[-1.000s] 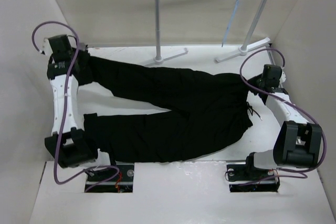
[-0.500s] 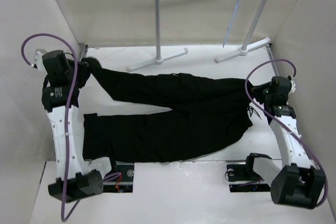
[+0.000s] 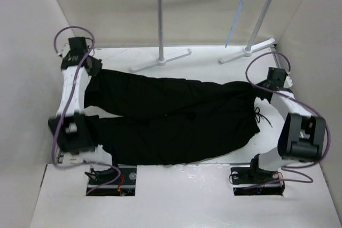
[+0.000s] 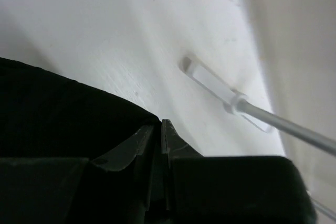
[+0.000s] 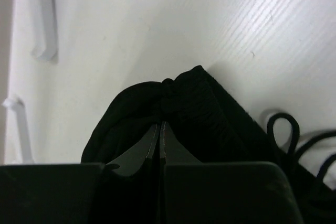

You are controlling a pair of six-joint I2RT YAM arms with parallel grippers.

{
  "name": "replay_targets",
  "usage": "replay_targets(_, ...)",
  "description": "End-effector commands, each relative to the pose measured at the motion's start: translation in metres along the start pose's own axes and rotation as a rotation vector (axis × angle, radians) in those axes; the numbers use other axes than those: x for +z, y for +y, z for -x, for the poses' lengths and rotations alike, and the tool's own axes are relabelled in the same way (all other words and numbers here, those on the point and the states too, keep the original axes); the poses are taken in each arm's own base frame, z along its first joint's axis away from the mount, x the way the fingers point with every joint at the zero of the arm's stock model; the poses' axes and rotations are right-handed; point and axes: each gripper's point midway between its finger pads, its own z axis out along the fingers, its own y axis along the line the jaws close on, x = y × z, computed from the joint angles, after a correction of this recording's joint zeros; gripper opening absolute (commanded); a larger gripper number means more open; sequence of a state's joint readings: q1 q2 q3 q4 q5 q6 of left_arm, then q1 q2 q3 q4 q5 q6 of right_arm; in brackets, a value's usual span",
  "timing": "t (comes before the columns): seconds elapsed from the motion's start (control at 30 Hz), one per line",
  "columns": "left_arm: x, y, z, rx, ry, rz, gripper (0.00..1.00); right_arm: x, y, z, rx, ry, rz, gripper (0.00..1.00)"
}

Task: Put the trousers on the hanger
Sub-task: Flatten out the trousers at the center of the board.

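Note:
The black trousers [image 3: 181, 116] lie across the table, legs to the left and waist to the right, with the far leg's cuff held up above it. My left gripper [image 3: 92, 68] is at the cuff of the far leg; in the left wrist view its jaws [image 4: 158, 125] are shut, with the black cloth [image 4: 63, 114] at their tip. My right gripper [image 3: 263, 86] is at the far corner of the waist; in the right wrist view it [image 5: 159, 125] is shut on the bunched waistband [image 5: 184, 95]. The drawstring [image 5: 294, 135] lies loose. The pale-blue hanger [image 3: 239, 9] hangs from the rack's bar at the back right.
The white garment rack [image 3: 160, 20] stands at the back, its two feet on the table behind the trousers. One foot [image 4: 220, 90] shows close to the left gripper. Beige walls close in on the left, right and back.
Both arms have shifted while holding the cloth. The far leg is still lifted and is now straighter and closer to the near leg. The waist corner sits a little farther forward.

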State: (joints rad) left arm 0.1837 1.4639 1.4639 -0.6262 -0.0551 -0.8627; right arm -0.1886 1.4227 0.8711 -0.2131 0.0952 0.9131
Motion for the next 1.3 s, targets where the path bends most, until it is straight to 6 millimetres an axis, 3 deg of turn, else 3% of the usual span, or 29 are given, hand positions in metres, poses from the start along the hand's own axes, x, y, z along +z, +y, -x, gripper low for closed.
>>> replay_targets(0.0,0.079,-0.017,0.001,0.101,0.038,0.044,0.08,0.022,0.041,0.041,-0.003,-0.111,0.057,0.05)
replay_targets(0.1,0.135,-0.041,0.001,0.17,0.078,0.053,0.11,0.049,0.053,0.041,-0.011,-0.083,0.038,0.06)
replay_targets(0.13,0.152,-0.051,0.003,0.194,0.079,0.04,0.17,0.058,0.06,0.039,-0.02,-0.074,0.039,0.06)
replay_targets(0.2,0.176,-0.066,0.005,0.226,0.1,0.012,0.34,0.068,0.077,0.037,-0.04,-0.06,0.042,0.07)
replay_targets(0.27,0.181,-0.073,0.011,0.231,0.116,0.002,0.56,0.072,0.09,0.038,-0.05,-0.057,0.049,0.15)
replay_targets(0.33,0.17,-0.066,0.029,0.213,0.087,0.016,0.68,0.066,0.101,0.041,-0.07,-0.067,0.062,0.42)
replay_targets(0.4,0.151,-0.05,0.042,0.2,0.048,0.043,0.69,0.053,0.109,0.047,-0.079,-0.101,0.074,0.63)
replay_targets(0.5,0.124,-0.019,0.044,0.17,-0.017,0.062,0.64,0.02,0.124,0.041,-0.104,-0.114,0.143,0.74)
replay_targets(0.57,0.112,0.001,0.04,0.158,-0.051,0.079,0.61,-0.004,0.127,0.026,-0.128,-0.11,0.182,0.7)
replay_targets(0.63,0.107,0.025,0.027,0.131,-0.043,0.112,0.58,-0.023,0.122,0.004,-0.142,-0.086,0.218,0.46)
replay_targets(0.7,0.104,0.048,0.001,0.102,0.004,0.135,0.55,-0.04,0.108,-0.024,-0.152,-0.05,0.243,0.21)
replay_targets(0.77,0.097,0.062,-0.025,0.1,0.026,0.14,0.54,-0.054,0.089,-0.052,-0.165,-0.011,0.252,0.12)
replay_targets(0.83,0.081,0.068,-0.055,0.1,0.047,0.119,0.54,-0.067,0.067,-0.071,-0.178,0.02,0.256,0.11)
replay_targets(0.93,0.051,0.078,-0.084,0.104,0.057,0.082,0.55,-0.093,0.043,-0.081,-0.196,0.04,0.278,0.15)
replay_targets(1.03,0.026,0.11,-0.105,0.102,0.1,0.116,0.57,-0.119,0.02,-0.095,-0.245,0.073,0.302,0.21)
replay_targets(1.13,0.009,0.154,-0.115,0.094,0.112,0.198,0.6,-0.137,0.001,-0.12,-0.3,0.147,0.316,0.29)
replay_targets(1.27,-0.003,0.201,-0.114,0.039,0.072,0.287,0.63,-0.153,-0.005,-0.149,-0.347,0.215,0.367,0.42)
